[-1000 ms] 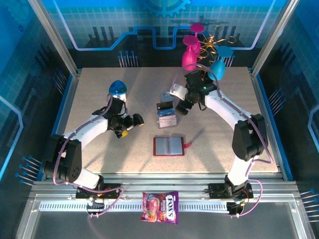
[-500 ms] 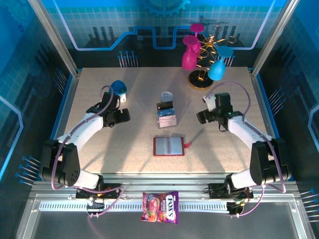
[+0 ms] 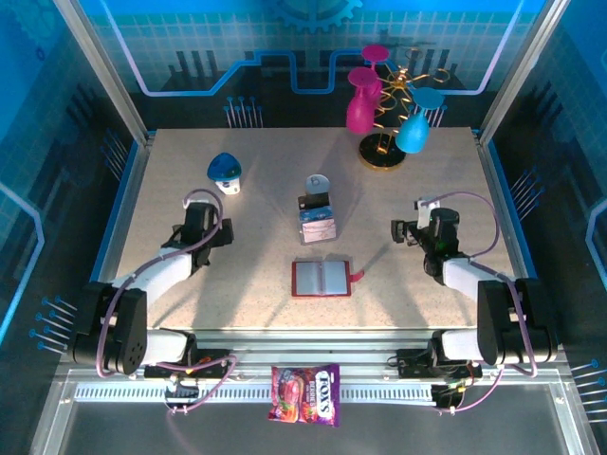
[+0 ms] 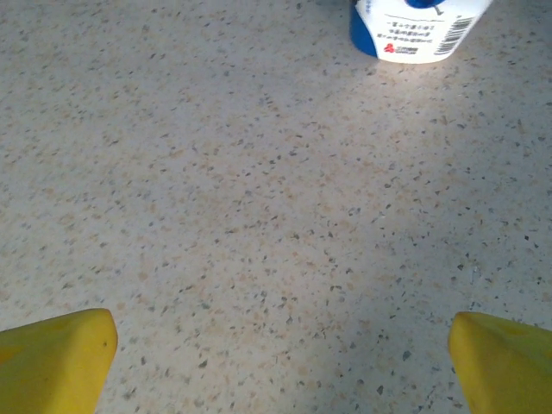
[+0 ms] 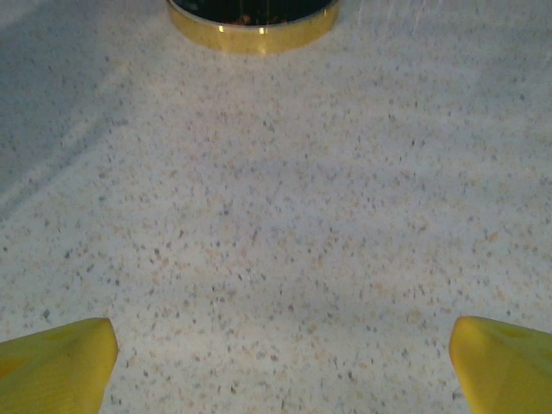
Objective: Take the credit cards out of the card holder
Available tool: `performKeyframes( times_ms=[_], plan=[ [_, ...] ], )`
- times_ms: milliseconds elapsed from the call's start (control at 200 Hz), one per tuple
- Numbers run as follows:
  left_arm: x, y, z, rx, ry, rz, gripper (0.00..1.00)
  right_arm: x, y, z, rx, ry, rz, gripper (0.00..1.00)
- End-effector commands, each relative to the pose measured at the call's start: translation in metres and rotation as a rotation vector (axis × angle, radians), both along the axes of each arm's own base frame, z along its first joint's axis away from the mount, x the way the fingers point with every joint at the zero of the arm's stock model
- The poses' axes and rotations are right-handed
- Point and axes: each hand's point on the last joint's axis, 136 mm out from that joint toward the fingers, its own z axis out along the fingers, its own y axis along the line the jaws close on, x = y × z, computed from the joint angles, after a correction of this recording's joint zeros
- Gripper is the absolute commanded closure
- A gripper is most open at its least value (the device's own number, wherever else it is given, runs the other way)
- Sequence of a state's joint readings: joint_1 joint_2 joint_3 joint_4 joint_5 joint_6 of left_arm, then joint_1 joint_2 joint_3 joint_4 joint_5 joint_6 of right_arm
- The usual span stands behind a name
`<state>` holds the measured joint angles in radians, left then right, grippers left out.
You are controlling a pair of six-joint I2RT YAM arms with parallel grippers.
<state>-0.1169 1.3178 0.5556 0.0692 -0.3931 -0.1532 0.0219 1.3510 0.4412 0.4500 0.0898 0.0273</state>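
Lying open, the card holder (image 3: 321, 278) looks emptied, credit cards (image 3: 318, 226) piled nearby; left claw (image 4: 283, 355) and right claw (image 5: 283, 355) gape wide, empty; next, check pockets

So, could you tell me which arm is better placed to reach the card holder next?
Right, probably: the right claw, open, sits nearer the card holder and its snap tab; the left claw, also open, is farther.

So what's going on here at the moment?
Nothing is being held. The card holder lies open, with the credit cards piled just beyond it. The left gripper and right gripper are both open over the tabletop, well off to either side. Whether the pockets are empty is unclear.
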Motion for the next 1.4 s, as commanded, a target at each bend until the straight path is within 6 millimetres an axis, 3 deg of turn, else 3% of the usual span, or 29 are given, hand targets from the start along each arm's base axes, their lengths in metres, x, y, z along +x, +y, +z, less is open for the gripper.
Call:
performKeyframes(
  times_ms=[0,300,385,450,785,1396],
  plan=[
    [0.028,-0.003,0.034,-0.026,-0.241,-0.063,0.01,0.019,-0.001,0.034,0.026,-0.182,-0.004,0.00],
    [0.050,0.002,0.039,-0.033,-0.382,-0.116,0.01,0.026,0.006,0.018,0.034,-0.219,0.025,0.00],
    [0.052,0.003,0.029,-0.043,-0.406,-0.123,0.01,0.022,0.009,0.014,0.022,-0.251,0.038,0.00],
    [0.052,-0.004,0.020,-0.051,-0.414,-0.172,0.01,0.023,0.010,0.015,0.012,-0.257,0.032,0.00],
    [0.052,-0.019,0.019,-0.038,-0.417,-0.250,0.01,0.028,0.013,0.012,-0.006,-0.221,0.037,0.00],
    [0.053,-0.019,0.019,-0.054,-0.413,-0.258,0.01,0.028,0.014,0.011,-0.010,-0.217,0.041,0.00]
  ],
)
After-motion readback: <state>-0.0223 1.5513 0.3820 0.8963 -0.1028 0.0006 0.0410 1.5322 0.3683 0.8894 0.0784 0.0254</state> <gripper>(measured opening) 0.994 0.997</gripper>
